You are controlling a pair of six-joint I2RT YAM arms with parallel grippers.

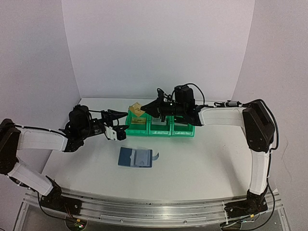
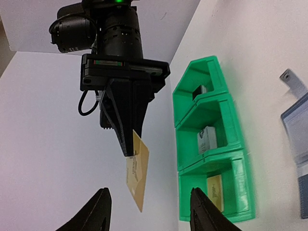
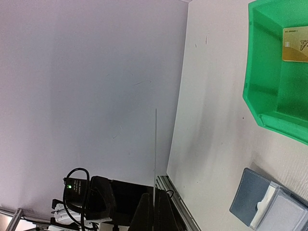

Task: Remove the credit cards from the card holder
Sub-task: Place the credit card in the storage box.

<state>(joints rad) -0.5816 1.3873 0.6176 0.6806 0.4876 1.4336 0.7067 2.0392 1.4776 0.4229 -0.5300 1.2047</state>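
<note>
Nearest to us on the white bench (image 1: 202, 163), the blue card holder (image 1: 136, 157) is lying flat and folded open, with its pale sleeves facing up and its narrow strap (image 1: 156, 155) sticking out to the right. Nothing is touching it.

Just beyond it and to the left, the left hand (image 1: 120, 122) is hovering above the bench. In its own wrist view its fingers (image 2: 98, 211) are standing apart with nothing between them, so we are calling it released.

Behind the holder, a row of three green bins (image 1: 161, 131) is sitting on the bench. From the left wrist view we are making out a gold card (image 2: 215, 192) in the nearest bin, a silver-grey card (image 2: 207, 139) in the middle one and a black card (image 2: 198, 91) in the farthest.

Above the left end of that row, the right hand (image 1: 147, 109) is reaching in from the right, clenched on a tan-gold credit card (image 1: 138, 109). The card is hanging in the air from the fingertips, clear of the bins.
</note>
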